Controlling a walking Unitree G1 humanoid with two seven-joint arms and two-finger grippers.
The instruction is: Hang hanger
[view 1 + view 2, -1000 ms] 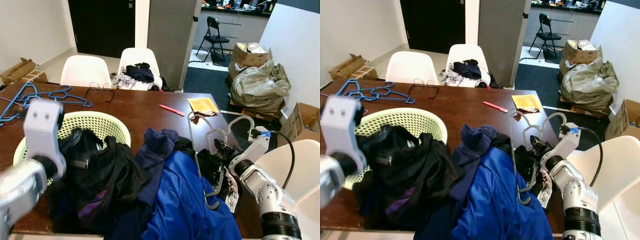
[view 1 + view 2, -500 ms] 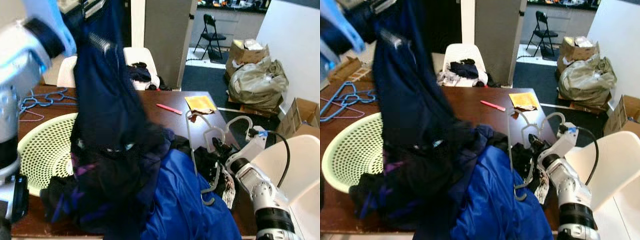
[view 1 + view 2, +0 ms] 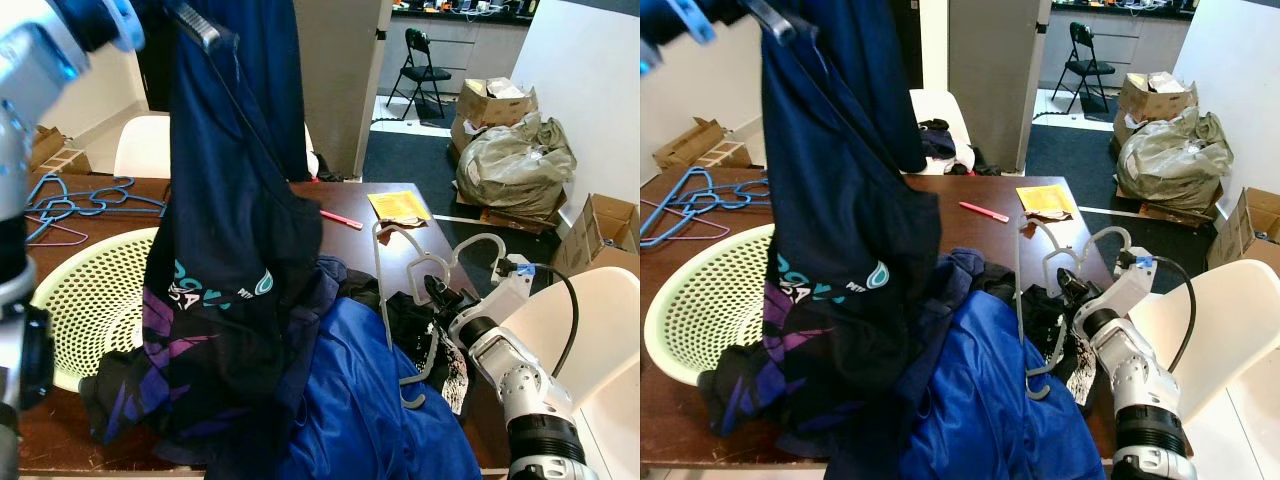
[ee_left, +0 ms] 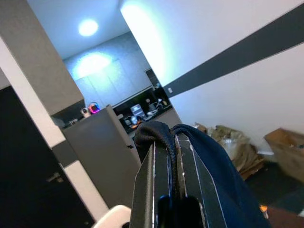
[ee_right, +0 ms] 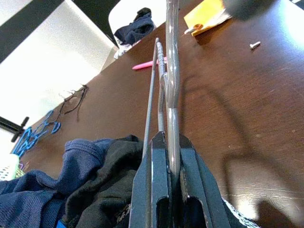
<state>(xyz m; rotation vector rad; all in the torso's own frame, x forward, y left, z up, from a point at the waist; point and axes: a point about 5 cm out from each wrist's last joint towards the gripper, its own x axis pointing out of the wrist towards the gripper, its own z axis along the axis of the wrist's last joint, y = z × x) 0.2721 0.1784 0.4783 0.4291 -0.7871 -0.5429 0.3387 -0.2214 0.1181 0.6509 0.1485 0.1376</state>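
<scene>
While the left gripper is raised high at the robot's upper left, it pinches the top edge of a dark navy garment, which hangs straight down from it onto the brown table. Below and left of that gripper sits a pale green laundry basket, with blue hangers on bare wood beyond it. At the table's right edge the right gripper is clamped on a grey hanger standing upright over a blue jacket. Ahead of it lie a pink pen and a yellow envelope, with open tabletop around them.

In the left wrist view, the fingers press together on a folded navy hem.

In the right wrist view, the fingers squeeze the hanger's grey bar, bare wood stretching beyond.
</scene>
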